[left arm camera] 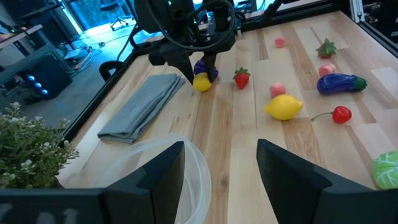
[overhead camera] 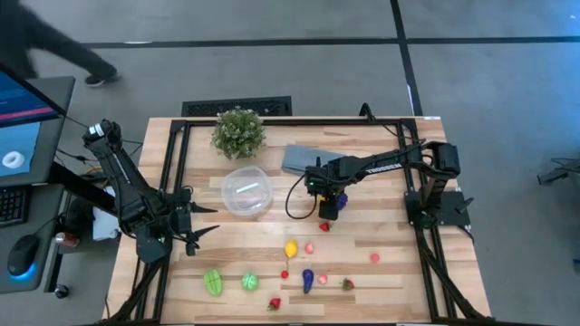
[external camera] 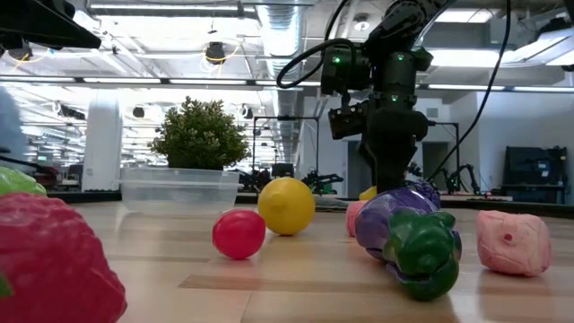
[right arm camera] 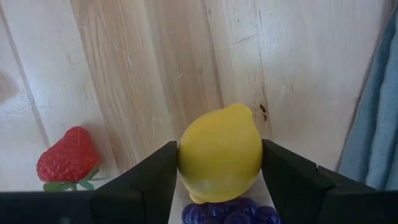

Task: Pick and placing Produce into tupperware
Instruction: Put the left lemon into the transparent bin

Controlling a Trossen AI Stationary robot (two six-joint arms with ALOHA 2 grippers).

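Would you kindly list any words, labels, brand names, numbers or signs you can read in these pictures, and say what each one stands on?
TROSSEN on the right arm in the high view; no other readable text in any view.
The toy fruits, such as the small yellow lemon in the right gripper, are unmarked.
The clear tupperware and grey cloth carry no label.
The monitor at the high view's left edge shows a screen, but nothing on it is legible.

Grey floor (overhead camera: 272, 54) with dark seams around the wooden tabletop (overhead camera: 381, 276). Monitor (overhead camera: 18, 122), keyboard (overhead camera: 11, 205) and mouse (overhead camera: 20, 258) at left edge. Ceiling ducts (external camera: 278, 27) and strip lights up top.
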